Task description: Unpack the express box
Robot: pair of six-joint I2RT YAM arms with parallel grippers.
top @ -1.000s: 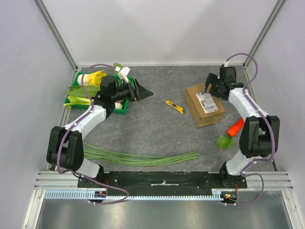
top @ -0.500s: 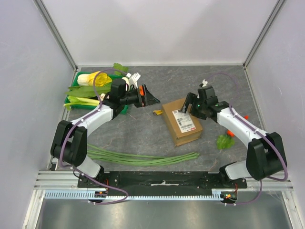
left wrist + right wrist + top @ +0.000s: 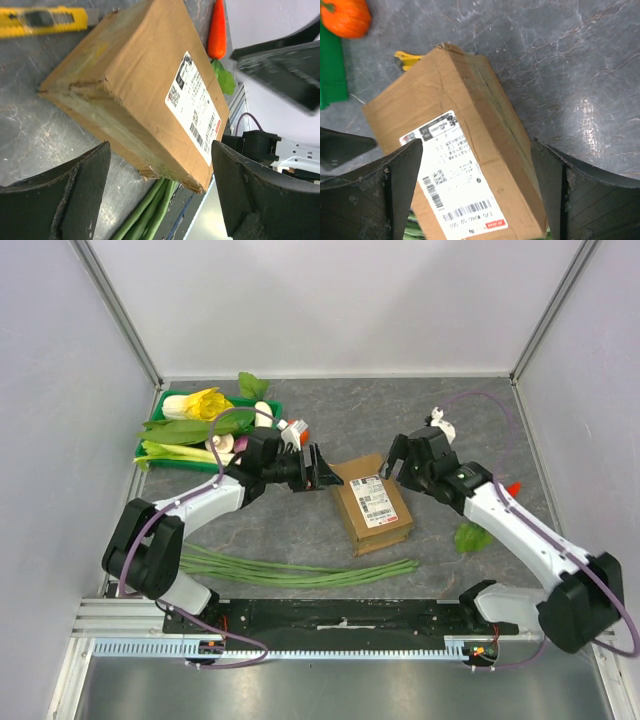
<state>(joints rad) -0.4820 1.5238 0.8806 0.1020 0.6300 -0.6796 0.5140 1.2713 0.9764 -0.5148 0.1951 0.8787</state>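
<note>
We log the express box [image 3: 370, 502] lying closed, label up, near the worktop [image 3: 330, 420] centre. Left claw [image 3: 324, 471] sits at its 10 o'clock and right claw [image 3: 396, 462] at 1 o'clock. Both are spread apart, holding nothing.

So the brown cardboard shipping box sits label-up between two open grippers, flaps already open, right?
No, the flaps are shut, as the left wrist view shows. The brown cardboard shipping box does sit label-up between the open left gripper and right gripper.

Robot lab cell: white panel walls [image 3: 330, 300], aluminium framing [image 3: 117, 310], grey tabletop [image 3: 330, 410].
</note>
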